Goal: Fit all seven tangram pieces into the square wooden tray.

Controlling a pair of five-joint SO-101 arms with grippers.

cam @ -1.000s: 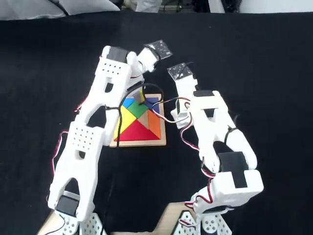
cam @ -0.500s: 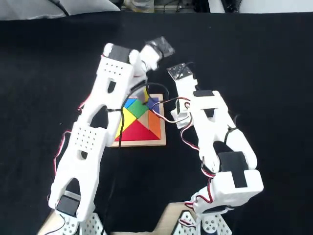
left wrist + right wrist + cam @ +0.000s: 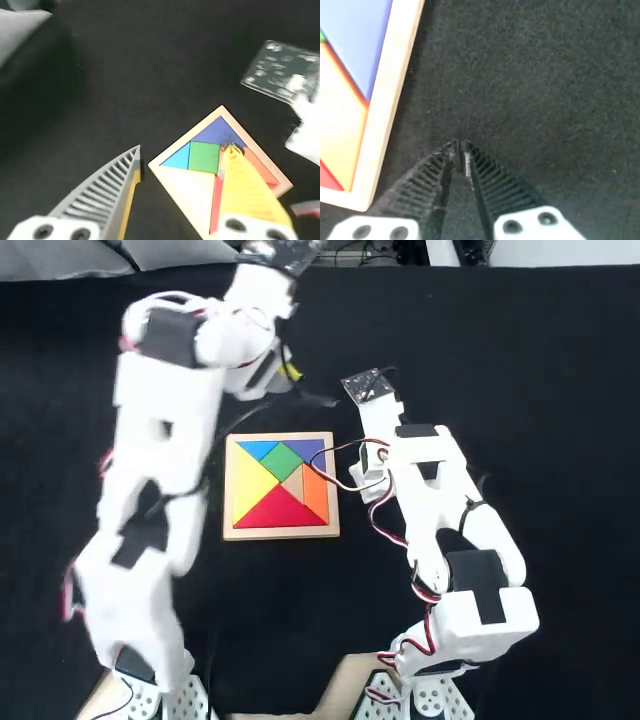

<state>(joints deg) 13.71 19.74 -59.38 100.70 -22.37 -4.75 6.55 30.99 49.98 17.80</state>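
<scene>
Left gripper (image 3: 184,148) spread, empty, high above tray (image 3: 282,533); right gripper (image 3: 460,145) pressed together, low over cloth (image 3: 545,75) just beside tray's edge, nearer.

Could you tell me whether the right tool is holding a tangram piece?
No, the right tool is shut with nothing in it, over the black cloth beside the tray.

Black cloth tabletop (image 3: 540,360) (matte), perhaps grey fabric (image 3: 60,255) behind.

Pale wooden tray (image 3: 282,534) holds blue, green, yellow, red, orange pieces (image 3: 275,508).
</scene>
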